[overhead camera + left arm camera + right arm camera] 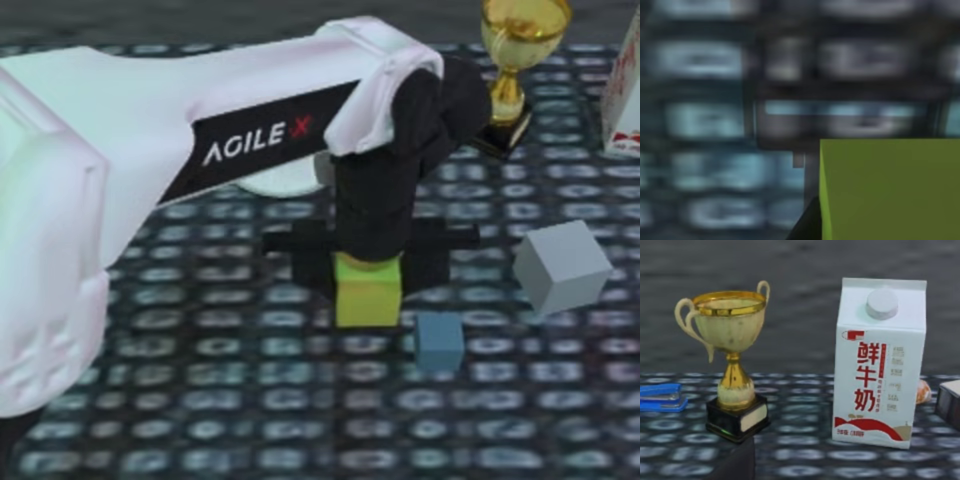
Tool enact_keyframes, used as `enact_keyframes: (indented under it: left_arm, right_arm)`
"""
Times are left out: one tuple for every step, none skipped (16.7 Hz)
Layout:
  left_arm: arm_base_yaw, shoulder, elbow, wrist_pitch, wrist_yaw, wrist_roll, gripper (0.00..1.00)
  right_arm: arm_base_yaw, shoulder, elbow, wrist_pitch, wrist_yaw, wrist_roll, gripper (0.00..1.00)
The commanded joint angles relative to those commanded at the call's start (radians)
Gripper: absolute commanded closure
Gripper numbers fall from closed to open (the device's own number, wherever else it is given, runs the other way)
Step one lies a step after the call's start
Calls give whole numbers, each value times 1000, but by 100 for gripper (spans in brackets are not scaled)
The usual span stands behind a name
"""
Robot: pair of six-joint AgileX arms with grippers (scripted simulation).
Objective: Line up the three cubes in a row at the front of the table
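Observation:
The yellow-green cube (367, 292) is near the middle of the table (200, 400), under my left arm's black wrist. My left gripper (368, 264) points straight down and is shut on it, a black finger at each side. In the left wrist view the yellow-green cube (890, 190) fills one corner, and one dark finger (810, 225) lies against its edge. The small dull blue cube (439, 342) rests just right of it and nearer the front. The pale grey cube (560, 265) stands farther right. My right gripper (742, 465) is out of the top view, facing the back of the table.
A gold trophy (515, 60) on a black base stands at the back right, with a white milk carton (625, 90) beside it. A flat blue stapler (660, 397) lies left of the trophy (732, 360). A white round object (285, 180) shows under the left arm.

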Motion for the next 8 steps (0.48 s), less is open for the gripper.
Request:
enact_keyframes:
  left_arm:
    - [0,7,-22,30,0,0,100]
    - [1,16,-47,66,0,-1,100]
    - [1,26,-74,102,0,-1,100]
    - [0,35,-99,138,1,-1,100]
    - [-1,43,-121,169,1,-1,100]
    - [-1,49,-137,190,1,-1,100]
    - [-2,52,-146,200,1,-1,100]
    - [-2,53,-147,201,1,-1,100]
  right_arm:
    - [0,0,0,0,0,0,0]
    - [0,0,0,0,0,0,0]
    - [0,0,0,0,0,0,0]
    - [0,0,0,0,0,0,0]
    - [0,0,0,0,0,0,0]
    - [0,0,0,0,0,0,0]
    - [0,0,0,0,0,0,0]
    - [0,0,0,0,0,0,0]
